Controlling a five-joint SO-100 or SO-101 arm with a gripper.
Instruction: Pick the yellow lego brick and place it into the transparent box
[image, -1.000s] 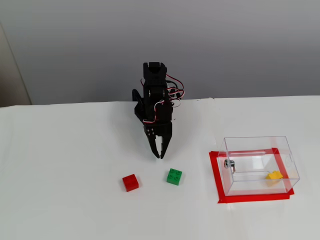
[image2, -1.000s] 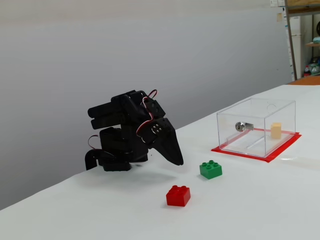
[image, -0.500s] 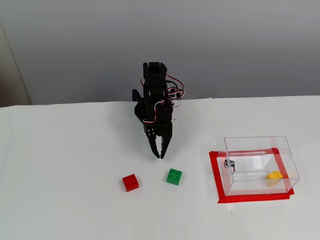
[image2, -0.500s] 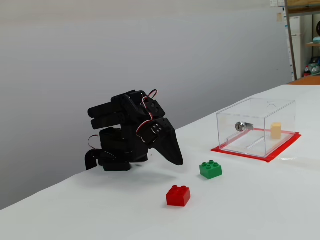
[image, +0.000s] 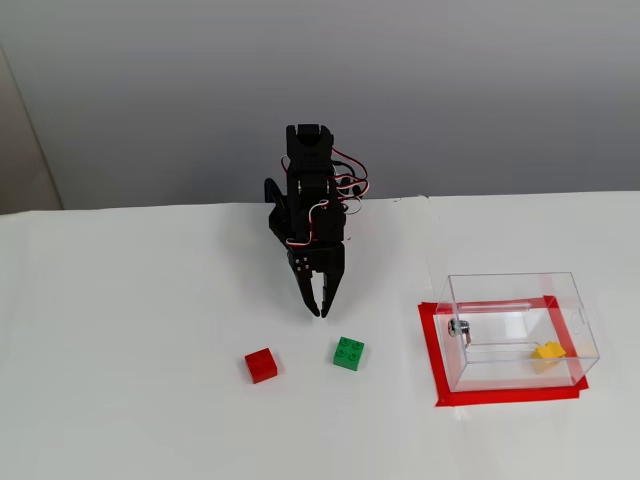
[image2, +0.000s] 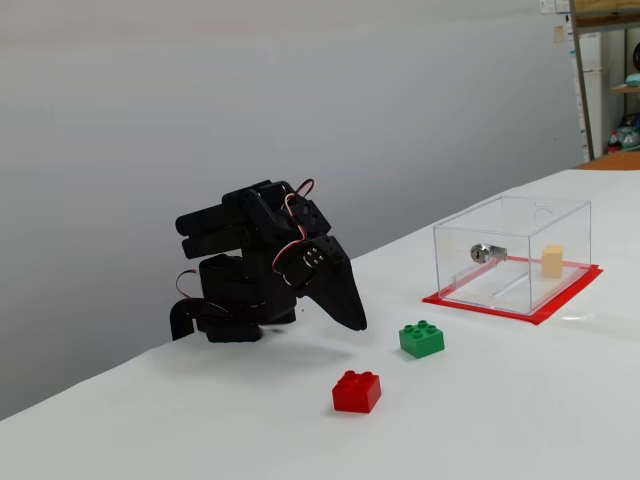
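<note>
Your yellow lego brick (image: 548, 350) is already sitting inside the transparent box (image: 515, 330), down at the lower right of a fixed view, resting on the box floor near its right wall. The lower-angle fixed view shows the same thing: a pale yellow block (image2: 551, 261) behind the clear walls at the right of the frame. So the job looks done, as far as you can judge from here.

The tool (image: 320, 309) is parked near the middle of the frame, pointing down at the surface (image: 130, 330), its tips together or very nearly so, with nothing between them. From the tool, the box lies off toward the right and a little lower in the picture, well apart. The brick has no long axis to speak of; it's a square one.

Watch the two leftovers: the green brick (image: 349, 353) sits just below and right of the tool tips, the red brick (image: 261, 365) below and left, near each other but not touching. Neither one is yours.

Room to move is generous. The box sits on a red tape outline (image: 431, 350), and the surface is bare toward the left and lower edges of the frame.
</note>
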